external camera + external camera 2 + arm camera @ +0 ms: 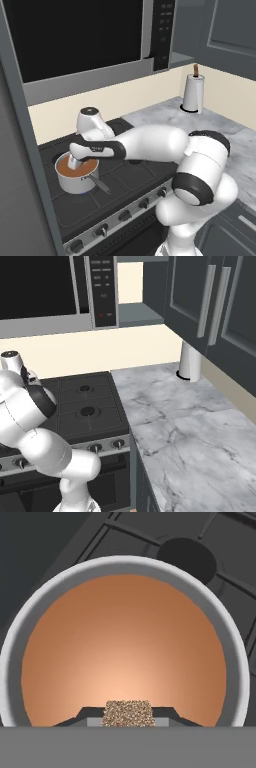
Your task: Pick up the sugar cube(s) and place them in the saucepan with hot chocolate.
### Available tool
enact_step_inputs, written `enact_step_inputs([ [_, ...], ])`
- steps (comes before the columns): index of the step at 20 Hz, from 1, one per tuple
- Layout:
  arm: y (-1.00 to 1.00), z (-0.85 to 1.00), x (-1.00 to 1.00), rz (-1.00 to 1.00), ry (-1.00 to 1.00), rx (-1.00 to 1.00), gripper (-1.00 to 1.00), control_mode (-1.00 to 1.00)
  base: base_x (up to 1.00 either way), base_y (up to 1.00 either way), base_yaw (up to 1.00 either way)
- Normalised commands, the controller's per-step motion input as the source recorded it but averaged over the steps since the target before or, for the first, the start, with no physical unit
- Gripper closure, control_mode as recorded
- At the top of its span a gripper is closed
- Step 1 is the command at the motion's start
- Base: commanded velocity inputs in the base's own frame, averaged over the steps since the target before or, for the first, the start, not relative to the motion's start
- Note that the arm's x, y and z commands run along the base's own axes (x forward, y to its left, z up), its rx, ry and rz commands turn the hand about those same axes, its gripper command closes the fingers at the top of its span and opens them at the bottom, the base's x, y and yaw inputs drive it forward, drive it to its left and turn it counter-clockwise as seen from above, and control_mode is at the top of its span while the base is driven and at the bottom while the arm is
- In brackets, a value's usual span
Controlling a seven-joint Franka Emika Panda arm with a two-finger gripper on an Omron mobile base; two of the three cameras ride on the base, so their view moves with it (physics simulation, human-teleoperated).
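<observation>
Hand view, nearest first: the tool [127,718] is closing its two dark fingertips [85,716] on a speckled brown sugar cube [127,713], one tip pressing each side, the opening no wider than the cube. Cube is hanging directly over the brown hot chocolate [125,652], which is filling the saucepan [20,627] nearly rim to rim in this view. Whether the cube is touching the liquid cannot be told.

Left base view: white arm [155,142] is reaching leftward from the lower right, with the tool [74,163] pointing down into the saucepan [75,182]. The pan is sitting on the front left burner of the dark stove [125,177], its short grey handle [101,185] sticking out to the right toward the front. Stove knobs [101,230] are lining the front edge.

Farther back, the marble counter [170,117] is running right of the stove, with a white paper-towel roll [193,93] standing upright near the cream wall. Above, a black microwave [75,35] is hanging over the stove.

Right base view: counter [185,421] is stretching away beside the stove [85,406], paper-towel roll [190,362] standing at the far end under dark cabinets [215,301].
</observation>
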Motion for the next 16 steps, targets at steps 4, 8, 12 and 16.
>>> enact_step_inputs([
  [4, 0.08, -0.05, 0.10, 0.00, 0.00, 0.00, 1.00, -1.00, 0.00, 0.00, 0.00],
  [8, 0.00, -0.17, 0.01, 0.00, 0.00, 0.00, 1.00, -1.00, 0.00, 0.00, 0.00],
  [12, 0.00, -0.03, 0.00, 0.00, 0.00, 0.00, 1.00, -1.00, 0.00, 0.00, 0.00],
  [16, 0.01, -0.07, 0.00, 0.00, 0.00, 0.00, 1.00, -1.00, 0.00, 0.00, 0.00],
])
